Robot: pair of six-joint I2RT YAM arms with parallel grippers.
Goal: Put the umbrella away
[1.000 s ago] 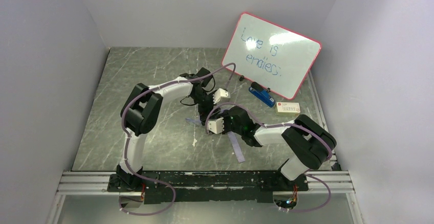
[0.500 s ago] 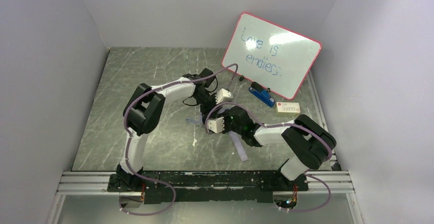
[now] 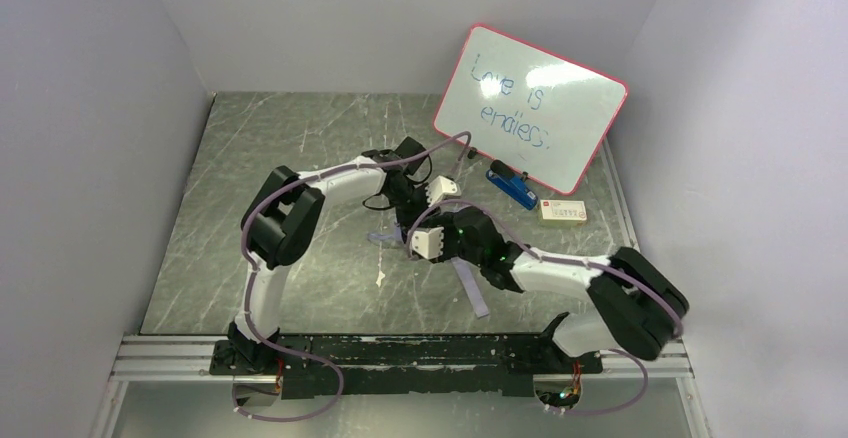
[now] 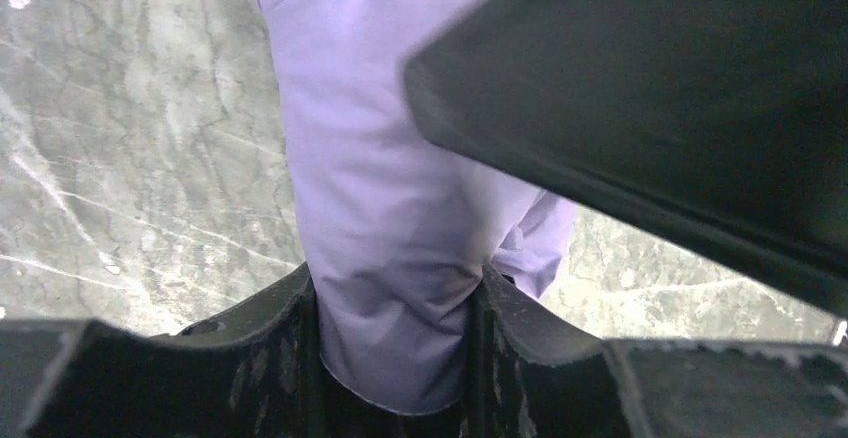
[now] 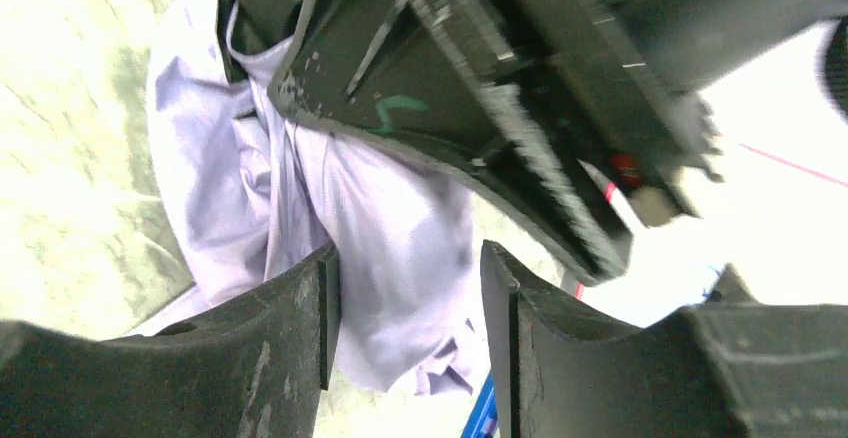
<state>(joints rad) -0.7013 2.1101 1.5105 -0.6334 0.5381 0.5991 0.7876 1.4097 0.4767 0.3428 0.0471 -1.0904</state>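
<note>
The umbrella (image 4: pixel 385 188) is a bundle of pale lavender fabric at mid-table, mostly hidden under both wrists in the top view, where a fabric strip (image 3: pixel 478 293) trails toward the near edge. My left gripper (image 4: pixel 395 338) is shut on a fold of the fabric, both fingers pressing into it. From the right, my right gripper (image 5: pixel 405 318) straddles the umbrella (image 5: pixel 400 248). It is open: its left finger touches the cloth and its right finger stands clear. In the top view the left gripper (image 3: pixel 405 213) and right gripper (image 3: pixel 432 228) meet nose to nose.
A red-framed whiteboard (image 3: pixel 530 108) leans at the back right. A blue object (image 3: pixel 512 186) and a small white box (image 3: pixel 562 211) lie below it. A white scrap (image 3: pixel 381 278) lies on the marble table (image 3: pixel 250 178). Grey walls enclose three sides.
The left gripper has closed on the umbrella fabric. The right gripper's jaws have widened off it, and the right arm's elbow has swung out to the right.
</note>
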